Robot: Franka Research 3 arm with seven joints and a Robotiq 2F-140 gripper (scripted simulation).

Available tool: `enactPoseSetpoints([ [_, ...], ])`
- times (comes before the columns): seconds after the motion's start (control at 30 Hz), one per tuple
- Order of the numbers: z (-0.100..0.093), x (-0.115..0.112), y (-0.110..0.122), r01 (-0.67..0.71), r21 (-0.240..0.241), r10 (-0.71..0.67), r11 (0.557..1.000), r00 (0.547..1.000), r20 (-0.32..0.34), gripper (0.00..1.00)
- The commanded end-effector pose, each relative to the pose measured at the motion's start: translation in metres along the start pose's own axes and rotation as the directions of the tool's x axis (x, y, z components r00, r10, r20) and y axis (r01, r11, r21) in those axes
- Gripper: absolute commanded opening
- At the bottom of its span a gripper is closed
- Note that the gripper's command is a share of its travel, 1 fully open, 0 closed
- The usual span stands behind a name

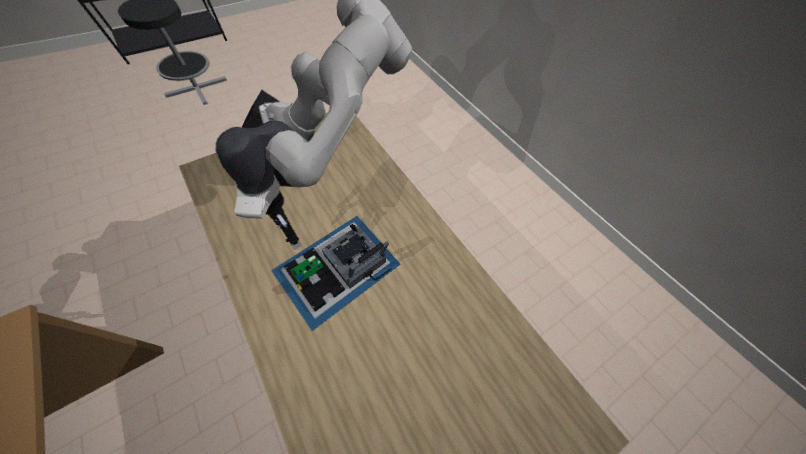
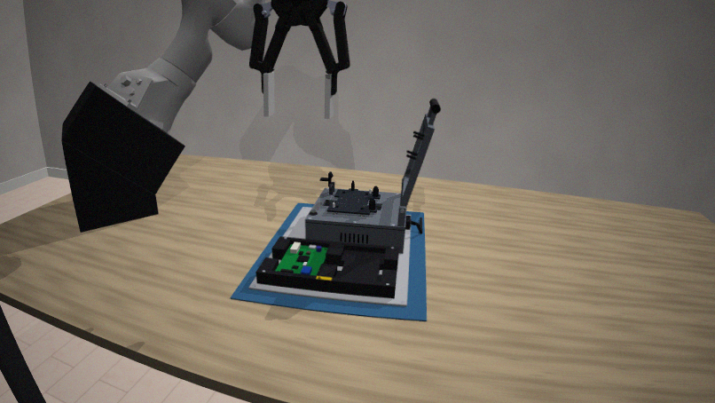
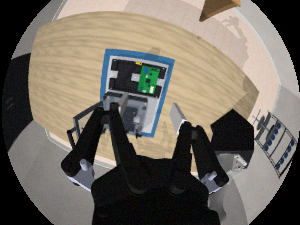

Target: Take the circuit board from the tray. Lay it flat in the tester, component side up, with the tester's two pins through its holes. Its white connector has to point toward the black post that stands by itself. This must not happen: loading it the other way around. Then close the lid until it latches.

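Gripper [image 1: 294, 245] [image 2: 297, 95] [image 3: 149, 104] open — pointing down, above the table [image 1: 360, 360] [image 2: 525, 280] [image 3: 65, 59], fingertips apart

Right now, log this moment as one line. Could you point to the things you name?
gripper [image 1: 295, 246] [image 2: 297, 117] [image 3: 149, 104]: jaws open, nothing held | circuit board [image 1: 306, 269] [image 2: 302, 260] [image 3: 148, 79]: in tray [image 1: 322, 293] [image 2: 325, 287] [image 3: 122, 74] | tester [image 1: 349, 265] [image 2: 355, 233] [image 3: 135, 106]: lid [image 1: 373, 253] [image 2: 420, 154] raised

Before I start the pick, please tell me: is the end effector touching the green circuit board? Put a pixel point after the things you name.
Apart. The exterior view shows the end effector [image 1: 294, 245] [image 2: 297, 116] [image 3: 149, 104] high above the green circuit board [image 1: 306, 269] [image 2: 302, 259] [image 3: 148, 79], with wall visible beneath its fingertips.
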State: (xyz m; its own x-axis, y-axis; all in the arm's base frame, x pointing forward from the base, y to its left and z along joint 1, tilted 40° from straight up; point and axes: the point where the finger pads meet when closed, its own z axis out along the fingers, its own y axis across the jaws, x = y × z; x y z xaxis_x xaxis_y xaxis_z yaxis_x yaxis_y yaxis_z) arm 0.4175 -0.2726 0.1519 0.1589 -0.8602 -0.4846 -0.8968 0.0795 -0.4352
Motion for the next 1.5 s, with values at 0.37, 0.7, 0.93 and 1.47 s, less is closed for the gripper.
enactPoseSetpoints([
  [0.37, 0.066, 0.005, -0.003, 0.015, 0.006, -0.014, 1.0, 1.0, -0.013, 0.58],
  [0.7, 0.115, 0.006, -0.004, 0.015, 0.006, -0.014, 1.0, 1.0, -0.013, 0.58],
  [0.93, 0.136, 0.006, -0.004, 0.015, 0.006, -0.014, 1.0, 1.0, -0.013, 0.58],
  [1.47, 0.177, 0.006, -0.004, 0.015, 0.006, -0.014, 1.0, 1.0, -0.013, 0.58],
])
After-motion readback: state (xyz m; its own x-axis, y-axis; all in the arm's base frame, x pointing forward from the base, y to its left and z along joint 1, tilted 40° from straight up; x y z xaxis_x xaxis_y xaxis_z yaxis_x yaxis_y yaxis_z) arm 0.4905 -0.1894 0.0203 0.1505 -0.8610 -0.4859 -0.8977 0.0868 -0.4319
